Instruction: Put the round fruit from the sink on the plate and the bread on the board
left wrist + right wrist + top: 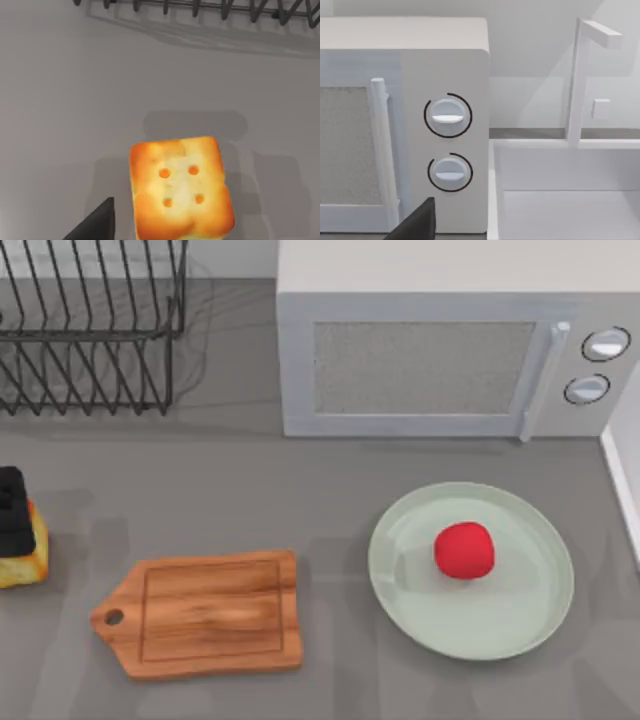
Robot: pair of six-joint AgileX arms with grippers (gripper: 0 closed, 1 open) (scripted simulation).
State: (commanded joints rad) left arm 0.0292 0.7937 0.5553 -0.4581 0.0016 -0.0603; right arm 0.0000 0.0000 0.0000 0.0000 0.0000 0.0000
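The left tool [10, 508] is above the bread [24, 552] at the table's left edge; fruit [464, 550] sits on the plate [530, 620].

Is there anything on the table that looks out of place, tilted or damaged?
Nothing looks damaged or spilled. The round fruit sits on the plate, and the board lies flat and bare. Only the bread is off its target, at the table's left edge under the left gripper.

Bare counter lay between the board [205, 613] and the plate [471, 570]. The microwave [440, 350] and rack [90, 325] walled off the back.
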